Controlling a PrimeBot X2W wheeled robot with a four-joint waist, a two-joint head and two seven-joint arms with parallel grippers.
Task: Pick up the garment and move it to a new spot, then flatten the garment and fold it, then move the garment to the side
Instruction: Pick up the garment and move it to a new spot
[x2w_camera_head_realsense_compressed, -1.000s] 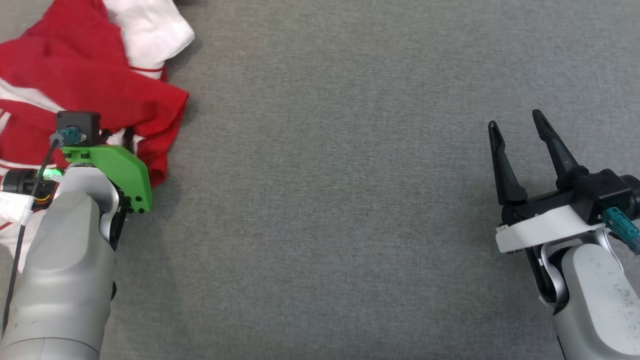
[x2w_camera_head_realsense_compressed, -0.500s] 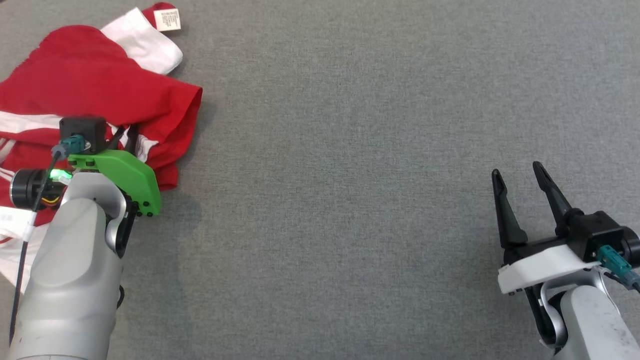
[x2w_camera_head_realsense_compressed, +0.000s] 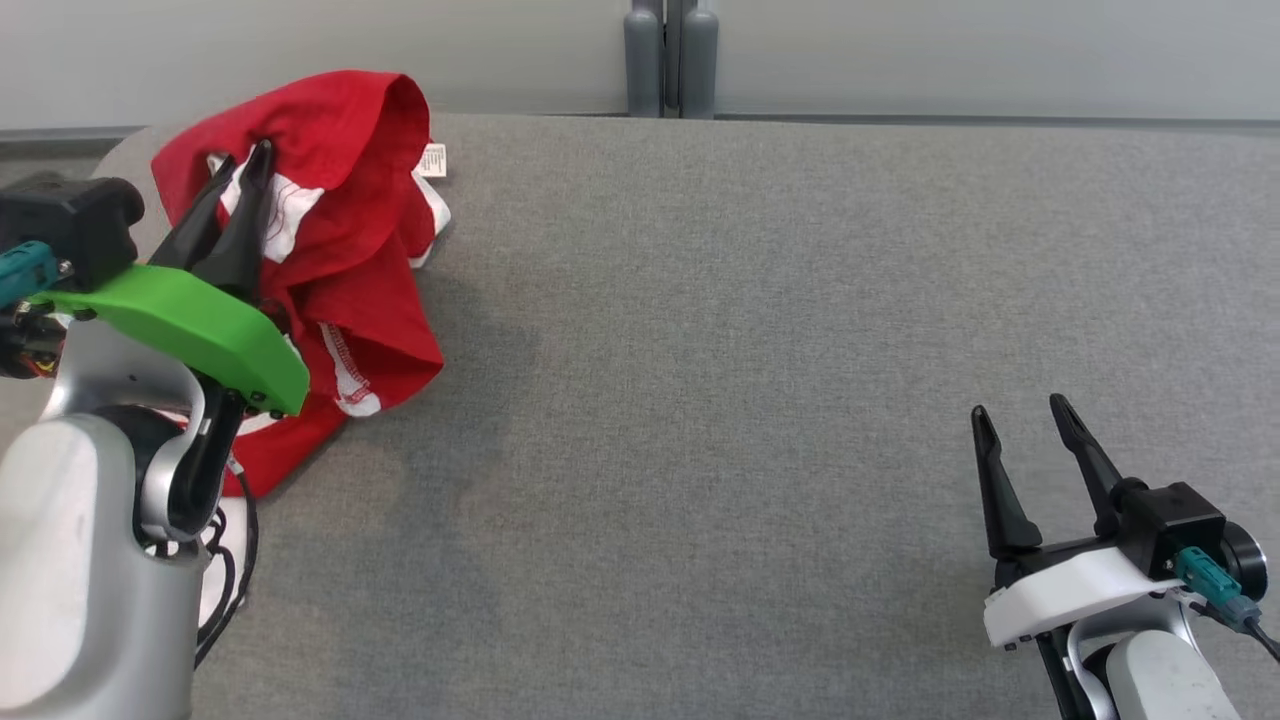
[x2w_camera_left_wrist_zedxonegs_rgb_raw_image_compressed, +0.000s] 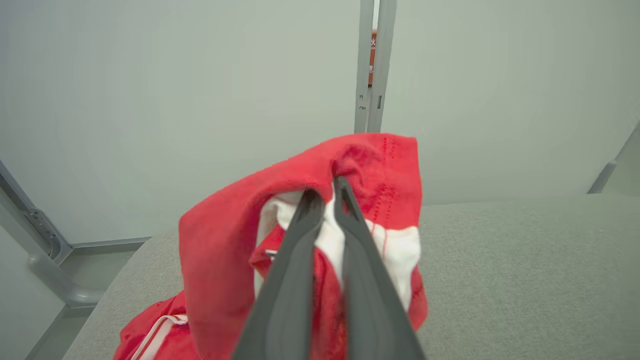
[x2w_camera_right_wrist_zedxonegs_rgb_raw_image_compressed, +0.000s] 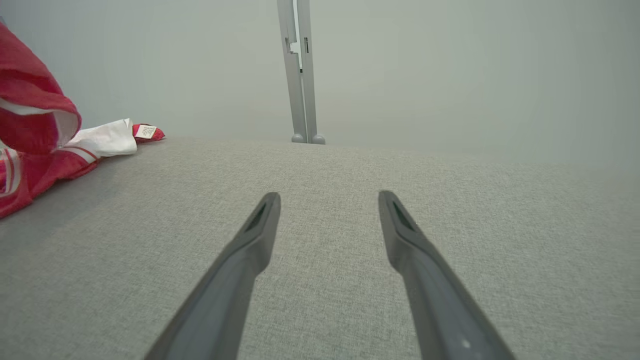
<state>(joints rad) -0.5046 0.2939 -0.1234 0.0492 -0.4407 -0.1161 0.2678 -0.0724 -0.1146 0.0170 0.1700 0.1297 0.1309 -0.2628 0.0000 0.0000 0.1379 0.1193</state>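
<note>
The red and white garment (x2w_camera_head_realsense_compressed: 350, 200) is bunched at the far corner of the grey table (x2w_camera_head_realsense_compressed: 750, 350), left of the grey post (x2w_camera_head_realsense_compressed: 670, 55). Its upper fold is raised off the tabletop and its lower part trails on it. A white label (x2w_camera_head_realsense_compressed: 434, 160) sticks out on the side facing the post. The left gripper (x2w_camera_head_realsense_compressed: 245, 155) pinches a red and white fold between its 2 fingers, forearm tilted upward. The right gripper (x2w_camera_head_realsense_compressed: 1019, 406), well right of the post and nearer the robot, sits low over bare table, its 2 fingers spread wide.
</note>
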